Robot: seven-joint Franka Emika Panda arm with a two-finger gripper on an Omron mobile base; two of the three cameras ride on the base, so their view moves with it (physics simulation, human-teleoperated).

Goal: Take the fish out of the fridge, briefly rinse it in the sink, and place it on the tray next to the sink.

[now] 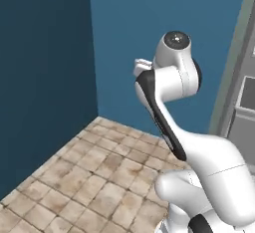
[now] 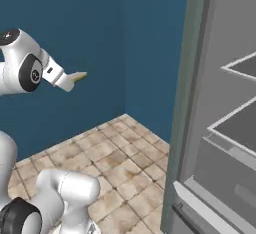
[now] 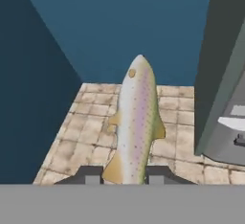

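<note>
My gripper [image 3: 120, 177] is shut on the fish [image 3: 136, 122], a pale speckled fish with yellowish fins that points away from the hand, held by its tail end. In the right base view the fish's tip [image 2: 79, 76] sticks out past the gripper [image 2: 64, 81], high above the floor and well left of the fridge. The fridge [image 2: 220, 128] stands open at the right, showing pale grey shelves and a lower drawer; it also sits at the right edge as the fridge [image 1: 244, 107] and the fridge [image 3: 225, 74]. The sink and the tray are out of view.
Blue walls [image 1: 149, 28] meet in a corner ahead of the arm. Beige tiled floor [image 2: 115, 153] spreads below. The grey-green edge of the fridge's side [image 2: 180, 103] stands between the gripper and the shelves.
</note>
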